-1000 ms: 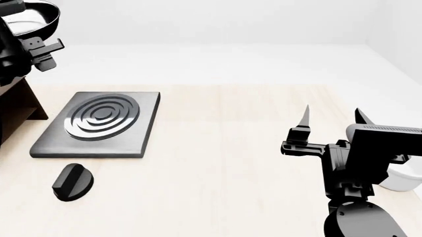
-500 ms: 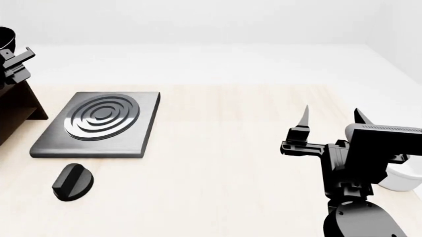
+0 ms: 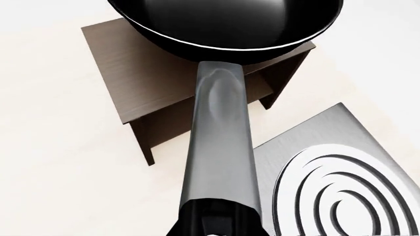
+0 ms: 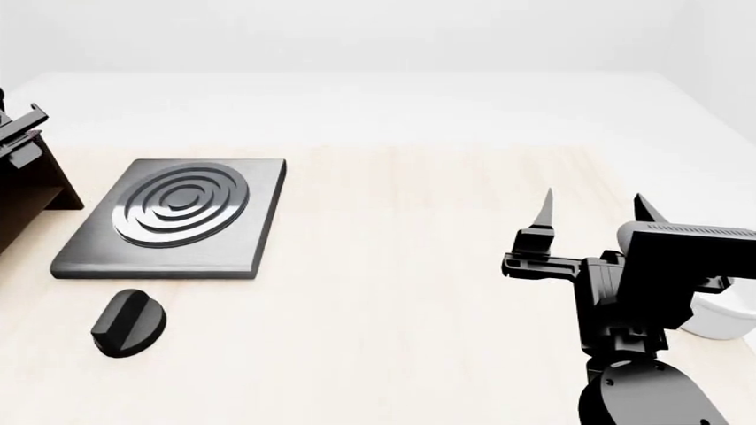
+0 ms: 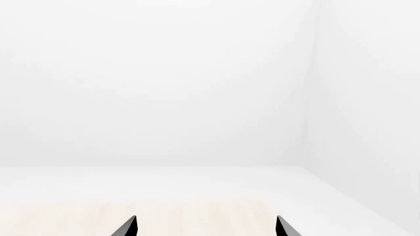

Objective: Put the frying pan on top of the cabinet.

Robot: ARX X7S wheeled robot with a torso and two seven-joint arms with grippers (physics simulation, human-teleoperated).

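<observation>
The frying pan [image 3: 229, 24] is round and black, with a long grey-black handle [image 3: 220, 142] that runs back to my left gripper [image 3: 213, 227]. The gripper is shut on the handle's end. The pan hangs over the flat top of the dark brown cabinet [image 3: 141, 83]; I cannot tell whether they touch. In the head view the pan is out of sight. Only a corner of the cabinet [image 4: 27, 190] and a bit of my left arm [image 4: 18, 133] show at the left edge. My right gripper [image 4: 594, 199] is open and empty, also in the right wrist view [image 5: 206, 223].
A square grey hotplate [image 4: 177, 217] with concentric rings lies right of the cabinet, and shows in the left wrist view [image 3: 341, 187]. A black knob [image 4: 127, 323] lies in front of it. A white object [image 4: 721, 319] sits at the right edge behind my right arm.
My left arm has carried the pan further left, out of the head view. The head view has shifted slightly. The right arm has not moved.
</observation>
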